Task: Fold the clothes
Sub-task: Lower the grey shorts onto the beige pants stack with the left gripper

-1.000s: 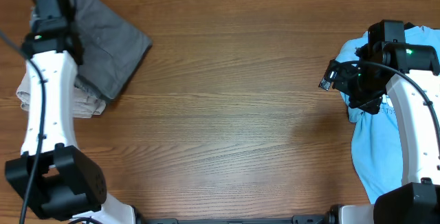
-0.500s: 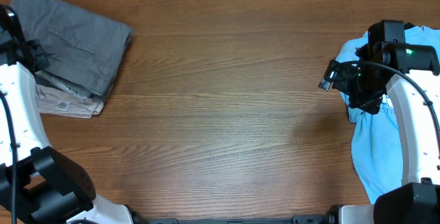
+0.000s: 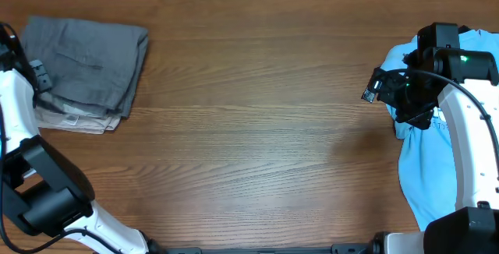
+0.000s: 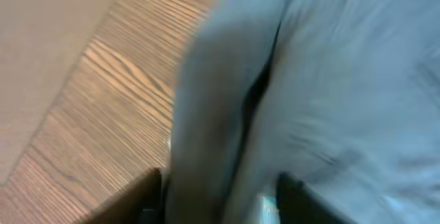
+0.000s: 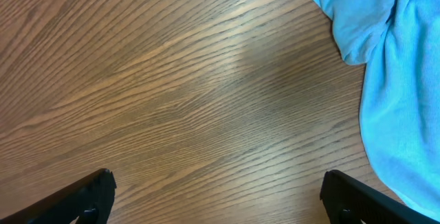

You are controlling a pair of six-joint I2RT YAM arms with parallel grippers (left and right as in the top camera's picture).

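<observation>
— Well, overhead first: where are the grey shorts (image 3: 84,61)?

— Folded at the far left corner of the table (image 3: 257,137). They lie on top of a beige garment (image 3: 76,121), whose edge shows along their near side.

— And the arms?

— The left gripper (image 3: 37,79) is at the left edge of the picture, right against the left side of the shorts. It is too small in this view to judge its jaws. The right gripper (image 3: 374,90) hangs over bare wood just beside a light blue garment (image 3: 433,168). That garment lies crumpled along the right edge, well apart from the shorts.

— Next, the left wrist view?

— Blurred. Grey cloth fills most of it, with a dark crease running down the middle. A rounded fold of the shorts sits between the two fingers (image 4: 150,195) at the bottom, and wood grain shows on the left. The jaws stand partly apart with that fold between them. I cannot tell whether they pinch it or only straddle it.

— And the right wrist view?

— Sharp. Both fingers (image 5: 93,193) sit at the bottom corners, spread wide and released, with only bare wood between them. The blue garment fills the upper right corner, a rounded lobe of it reaching toward the middle. It touches neither finger.
</observation>
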